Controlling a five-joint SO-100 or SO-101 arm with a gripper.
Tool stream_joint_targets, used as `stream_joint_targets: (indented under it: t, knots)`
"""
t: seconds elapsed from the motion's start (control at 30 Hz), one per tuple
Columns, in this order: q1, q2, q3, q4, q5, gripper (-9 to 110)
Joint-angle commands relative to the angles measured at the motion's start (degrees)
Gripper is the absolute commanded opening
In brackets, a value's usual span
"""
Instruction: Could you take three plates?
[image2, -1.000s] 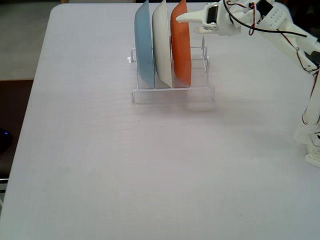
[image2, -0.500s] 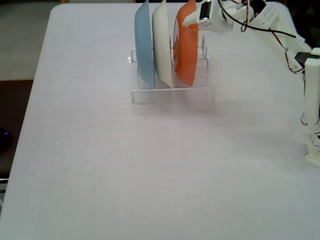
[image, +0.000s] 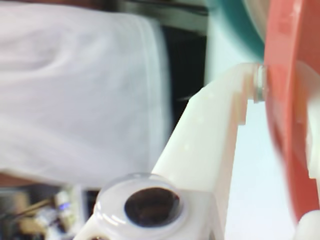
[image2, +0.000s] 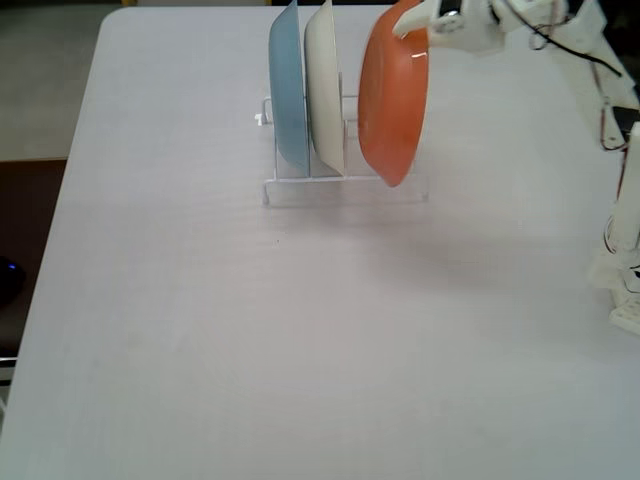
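Lifted out of its slot since a moment ago, the orange plate (image2: 392, 105) now hangs tilted over the right part of the rack (image2: 345, 186). From left to right in the fixed view: blue plate (image2: 289, 90), cream plate (image2: 324, 85), both upright in the rack, then the orange one, its upper rim pinched between the closed fingers of the gripper (image2: 412, 22).

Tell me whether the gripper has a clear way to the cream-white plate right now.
Probably not yet: the gripper is shut on the orange plate, which hangs between it and the cream-white plate in the rack.
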Motion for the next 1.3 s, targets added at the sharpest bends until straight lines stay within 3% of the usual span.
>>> stream_joint_targets:
  t: [0.0,0.27,0.53,0.83,1.07,1.27]
  knots:
    - [-0.2,10.2,-2.7,-0.1,0.8,-1]
    - [-3.8,22.5,5.4,-0.2,7.5,-1]
    - [-16.0,32.8,15.8,-4.0,16.4,-1]
    - [-35.5,35.2,25.3,-21.8,24.5,-1]
    - [-42.3,32.0,26.7,-37.4,21.2,-1]
    - [-43.2,28.9,26.7,-42.4,20.5,-1]
